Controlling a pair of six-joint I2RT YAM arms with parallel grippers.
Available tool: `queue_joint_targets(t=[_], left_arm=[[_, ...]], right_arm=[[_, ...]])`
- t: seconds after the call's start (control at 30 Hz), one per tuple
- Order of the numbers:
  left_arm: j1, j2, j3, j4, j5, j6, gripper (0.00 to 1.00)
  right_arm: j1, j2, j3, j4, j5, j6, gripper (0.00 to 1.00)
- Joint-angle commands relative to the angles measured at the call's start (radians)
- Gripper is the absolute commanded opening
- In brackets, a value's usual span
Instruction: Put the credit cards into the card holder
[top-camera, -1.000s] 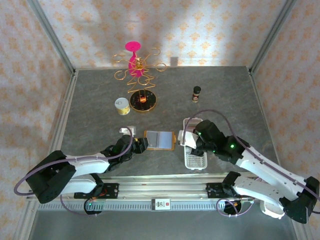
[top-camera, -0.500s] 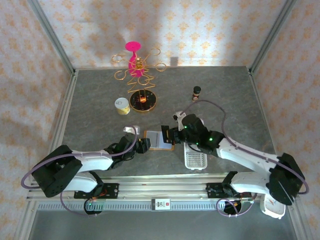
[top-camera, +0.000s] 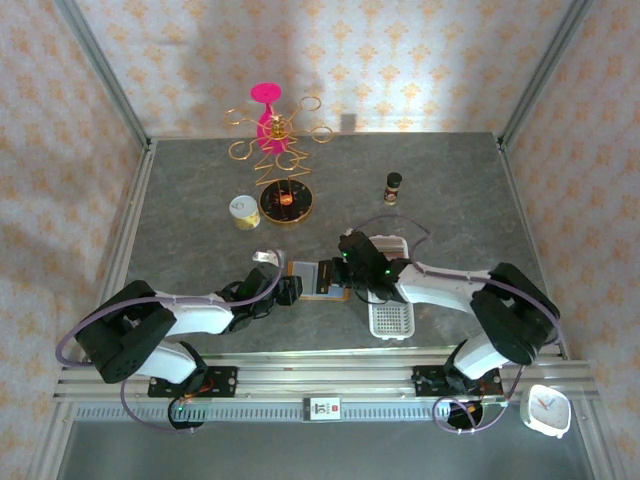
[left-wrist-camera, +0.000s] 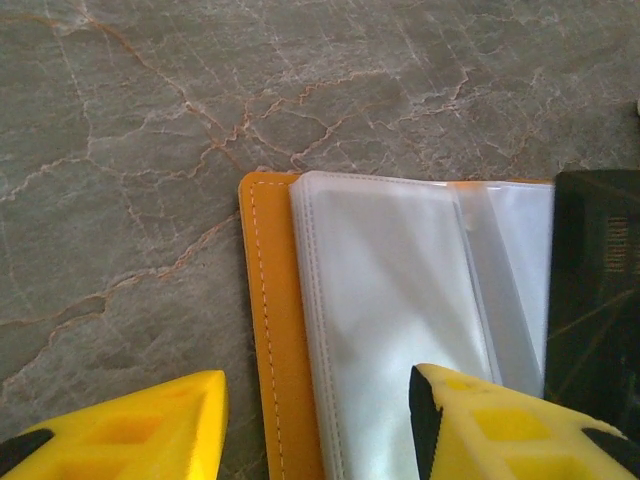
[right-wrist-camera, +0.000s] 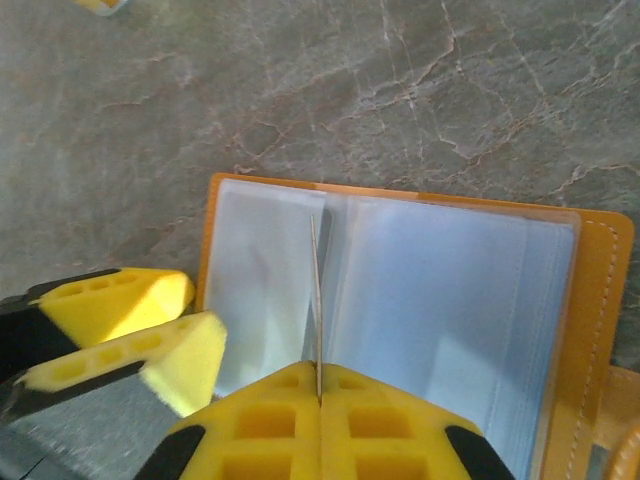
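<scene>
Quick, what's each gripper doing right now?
Left gripper: open, fingers straddling the card holder edge.
Right gripper: shut on a dark credit card.

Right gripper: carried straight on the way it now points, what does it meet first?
Probably the open card holder: the right gripper pinches a credit card edge-on, aimed at its clear pockets, though the gap is hard to judge.

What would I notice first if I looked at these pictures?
Probably the bright pink and gold wire stand at the far end of the table. Then the orange card holder lying open in the middle, with the right claw pinching a thin credit card edge-on over its clear pockets.
</scene>
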Motion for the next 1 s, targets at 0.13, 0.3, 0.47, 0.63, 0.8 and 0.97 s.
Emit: queue_joint_targets(t=[0.13, 0.3, 0.47, 0.63, 0.8, 0.97], left_arm=[[-0.01, 0.025, 0.025, -0.055, -0.041, 0.009, 0.46], [-0.009, 0.037, 0.031, -0.064, -0.043, 0.009, 0.39], [-0.01, 0.051, 0.039, -0.08, -0.055, 0.009, 0.36], [-0.011, 0.062, 0.045, -0.081, -0.05, 0.009, 0.29], [-0.011, 0.064, 0.045, -0.079, -0.048, 0.009, 0.27], [-0.011, 0.069, 0.047, -0.082, -0.045, 0.009, 0.27]], right_arm=[[-0.004, 0.047, 0.068, 0.022, 0.04, 0.021, 0.0], [-0.005, 0.038, 0.049, 0.036, 0.087, 0.049, 0.0], [-0.009, 0.028, 0.011, 0.085, 0.113, 0.109, 0.0], [-0.013, 0.006, -0.016, 0.114, 0.133, 0.14, 0.0], [-0.015, 0.012, -0.036, 0.15, 0.126, 0.168, 0.0], [-0.018, -0.003, -0.043, 0.173, 0.142, 0.189, 0.0]])
